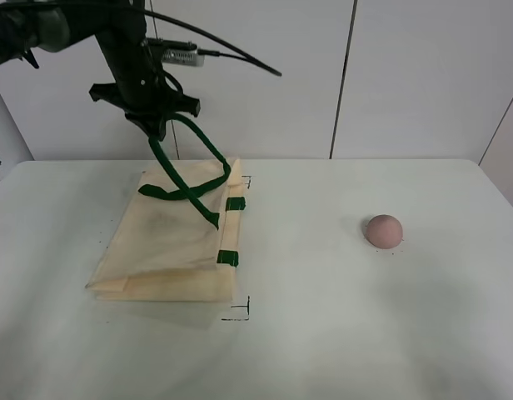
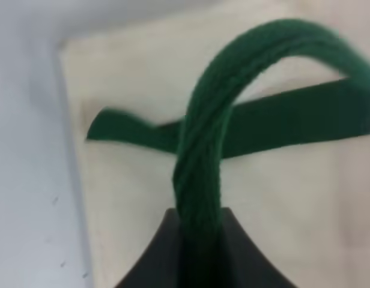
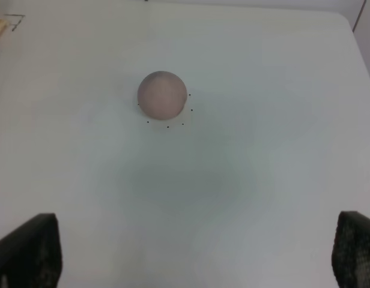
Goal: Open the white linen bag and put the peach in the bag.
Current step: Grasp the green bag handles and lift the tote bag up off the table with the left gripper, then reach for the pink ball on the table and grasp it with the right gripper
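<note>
**A:** From high up, where do we stand?

**B:** Our left gripper (image 1: pixel 157 127) pinches the handle (image 1: pixel 188 193) above the bag (image 1: pixel 169 246). The bag lies mostly flat on the left half of the table (image 1: pixel 323 333). The peach (image 1: pixel 383 231) sits well apart from it, over on the right. We judge that the bag's mouth runs along the green-tabbed edge, the side facing the peach.

**A:** And the left wrist?

**B:** The jaws are pressed together on the handle, which arches up over the cream cloth.

**A:** Right wrist?

**B:** Our right gripper (image 3: pixel 191 255) is spread wide and holds nothing. The peach lies ahead of it, roughly between the lines of the two fingers and not touching them. We reckon the right arm is the nearer one, with a straight reach forward.
</note>
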`<act>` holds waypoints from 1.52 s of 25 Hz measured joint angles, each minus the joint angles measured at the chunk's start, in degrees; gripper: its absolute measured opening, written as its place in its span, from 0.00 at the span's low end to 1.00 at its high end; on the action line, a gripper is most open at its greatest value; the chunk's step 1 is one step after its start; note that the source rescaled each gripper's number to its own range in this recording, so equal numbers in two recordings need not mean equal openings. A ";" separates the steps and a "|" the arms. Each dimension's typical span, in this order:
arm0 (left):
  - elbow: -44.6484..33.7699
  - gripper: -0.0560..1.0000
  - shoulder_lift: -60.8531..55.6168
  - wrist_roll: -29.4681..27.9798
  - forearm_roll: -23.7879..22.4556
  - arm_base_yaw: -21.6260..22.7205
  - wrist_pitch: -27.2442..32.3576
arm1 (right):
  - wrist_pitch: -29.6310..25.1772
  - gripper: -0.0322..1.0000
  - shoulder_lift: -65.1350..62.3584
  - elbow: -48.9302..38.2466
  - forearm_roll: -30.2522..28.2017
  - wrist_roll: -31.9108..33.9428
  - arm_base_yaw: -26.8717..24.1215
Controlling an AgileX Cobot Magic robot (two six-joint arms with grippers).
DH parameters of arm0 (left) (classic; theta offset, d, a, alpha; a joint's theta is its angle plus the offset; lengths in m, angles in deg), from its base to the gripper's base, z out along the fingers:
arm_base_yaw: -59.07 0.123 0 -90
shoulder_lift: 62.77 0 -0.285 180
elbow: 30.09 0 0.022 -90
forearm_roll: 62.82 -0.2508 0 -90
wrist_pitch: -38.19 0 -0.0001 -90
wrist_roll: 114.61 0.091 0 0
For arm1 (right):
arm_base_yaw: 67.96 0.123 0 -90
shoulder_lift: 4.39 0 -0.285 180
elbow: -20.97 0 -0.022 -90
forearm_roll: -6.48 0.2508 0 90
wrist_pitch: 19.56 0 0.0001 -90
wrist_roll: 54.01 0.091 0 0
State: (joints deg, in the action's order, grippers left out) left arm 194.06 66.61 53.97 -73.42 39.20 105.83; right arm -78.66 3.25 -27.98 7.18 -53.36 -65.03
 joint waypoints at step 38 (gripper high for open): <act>1.56 0.05 -14.89 5.85 4.85 0.00 0.08 | 13.09 1.00 110.83 53.05 3.97 -5.46 3.49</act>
State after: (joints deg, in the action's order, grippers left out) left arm 195.62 51.72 59.82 -68.58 39.20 105.91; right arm -65.57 114.08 25.07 11.15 -58.82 -61.53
